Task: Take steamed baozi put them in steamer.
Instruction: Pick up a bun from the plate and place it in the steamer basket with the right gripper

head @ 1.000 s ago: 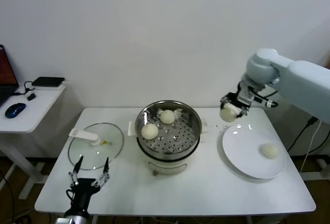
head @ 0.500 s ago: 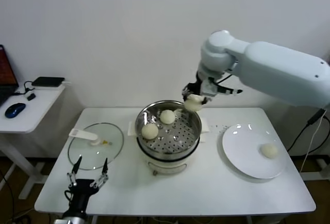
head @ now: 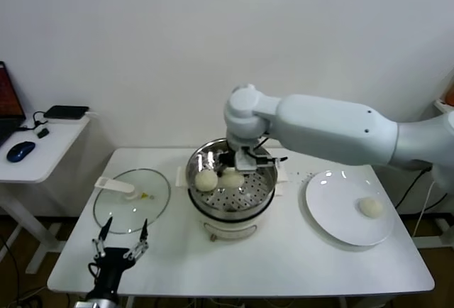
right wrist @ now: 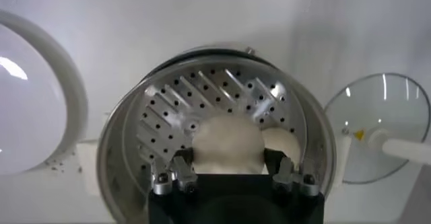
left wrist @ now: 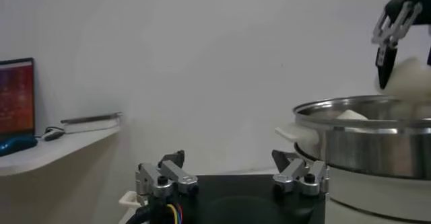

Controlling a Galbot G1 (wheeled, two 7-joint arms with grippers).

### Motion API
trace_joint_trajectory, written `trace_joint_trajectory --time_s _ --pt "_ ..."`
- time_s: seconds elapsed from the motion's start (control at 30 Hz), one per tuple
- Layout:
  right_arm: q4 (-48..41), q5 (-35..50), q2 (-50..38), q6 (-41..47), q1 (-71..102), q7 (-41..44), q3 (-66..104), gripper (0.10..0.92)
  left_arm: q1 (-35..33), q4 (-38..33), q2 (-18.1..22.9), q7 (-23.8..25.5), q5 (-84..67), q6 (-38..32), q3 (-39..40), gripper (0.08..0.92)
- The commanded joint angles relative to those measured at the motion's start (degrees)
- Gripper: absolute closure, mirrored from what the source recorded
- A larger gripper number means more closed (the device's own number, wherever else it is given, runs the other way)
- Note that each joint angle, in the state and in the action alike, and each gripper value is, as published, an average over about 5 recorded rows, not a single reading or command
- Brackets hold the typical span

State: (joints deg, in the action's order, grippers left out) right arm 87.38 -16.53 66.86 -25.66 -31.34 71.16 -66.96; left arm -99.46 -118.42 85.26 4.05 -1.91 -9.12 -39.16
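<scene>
My right gripper [head: 234,173] is above the steamer [head: 264,193], shut on a cream-white baozi [head: 231,179] at about rim height. In the right wrist view the baozi [right wrist: 227,143] sits between the fingers [right wrist: 180,171]. Another baozi [head: 206,179] lies in the steamer beside it, also visible in the right wrist view [right wrist: 281,141]. The wrist hides the back of the tray. A last baozi [head: 370,207] lies on the white plate [head: 333,223]. My left gripper [head: 120,243] is open and empty, parked at the table's front left.
The glass lid [head: 152,201] with a white handle lies flat left of the steamer. A side desk with a mouse [head: 20,151] stands at the far left. In the left wrist view the steamer [left wrist: 363,138] is to one side, with the right gripper above it.
My right arm has carried the baozi from above the plate, over the steamer's rim, and is holding it above the steamer. The left arm has not moved.
</scene>
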Motion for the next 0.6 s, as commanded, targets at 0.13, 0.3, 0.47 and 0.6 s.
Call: trace_joint_trajectory --time_s 0.13,0.3,0.47,0.6 --pt "-2.0 -2.6 3.4 -0.4 5.8 -0.1 -0.2 0.338 0.0 0.3 0.0 0.0 0.0 0.2 0.1 0.177" --pt "-2.7 -3.1 3.5 -0.6 6.9 -0.1 -0.1 0.338 0.0 0.5 0.0 0.0 0.0 0.2 0.1 0.177" --pt "-3.0 -3.4 3.4 -0.8 7.4 -0.2 0.1 0.338 0.0 0.7 0.0 0.0 0.1 0.1 0.2 0.177" --pt "-3.2 -3.4 3.4 -0.8 7.9 -0.4 0.1 0.338 0.1 0.8 0.1 0.0 0.1 0.2 0.2 0.177"
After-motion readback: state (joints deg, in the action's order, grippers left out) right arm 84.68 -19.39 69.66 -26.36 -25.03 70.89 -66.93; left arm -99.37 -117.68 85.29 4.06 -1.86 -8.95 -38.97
